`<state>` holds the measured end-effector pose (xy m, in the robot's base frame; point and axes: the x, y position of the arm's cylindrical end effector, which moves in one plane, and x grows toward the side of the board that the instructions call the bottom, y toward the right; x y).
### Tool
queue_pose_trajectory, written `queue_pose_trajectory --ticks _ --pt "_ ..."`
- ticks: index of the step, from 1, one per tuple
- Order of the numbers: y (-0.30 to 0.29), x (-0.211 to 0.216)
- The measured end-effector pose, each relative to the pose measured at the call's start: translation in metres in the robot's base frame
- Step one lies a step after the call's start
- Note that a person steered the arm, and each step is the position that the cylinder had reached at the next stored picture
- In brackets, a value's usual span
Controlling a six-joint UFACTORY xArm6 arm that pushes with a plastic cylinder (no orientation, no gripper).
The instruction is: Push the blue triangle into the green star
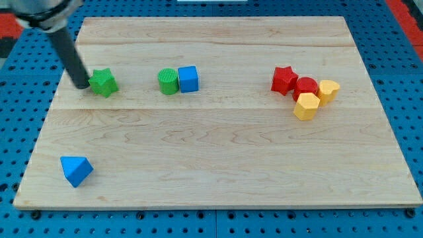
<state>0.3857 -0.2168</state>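
The blue triangle (76, 170) lies near the view's bottom left corner of the wooden board. The green star (103, 82) lies at the upper left. My tip (82, 84) is at the green star's left side, touching or almost touching it. The tip is far above the blue triangle in the view. The dark rod rises from the tip to the view's top left.
A green cylinder (168, 82) and a blue cube (188, 79) sit side by side right of the star. At the right, a red star (283, 80), a red cylinder (305, 86) and two yellow blocks (307, 106) (328, 90) cluster. The board (218, 158) lies on blue pegboard.
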Motion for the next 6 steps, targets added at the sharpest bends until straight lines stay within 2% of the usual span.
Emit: queue_pose_trajectory --ticks 1,2,3,4,5,6 --pt "0.064 0.000" --pt "0.066 0.004" --pt "0.033 0.058" --pt "0.079 0.158" --pt "0.061 0.216" --pt "0.006 0.220"
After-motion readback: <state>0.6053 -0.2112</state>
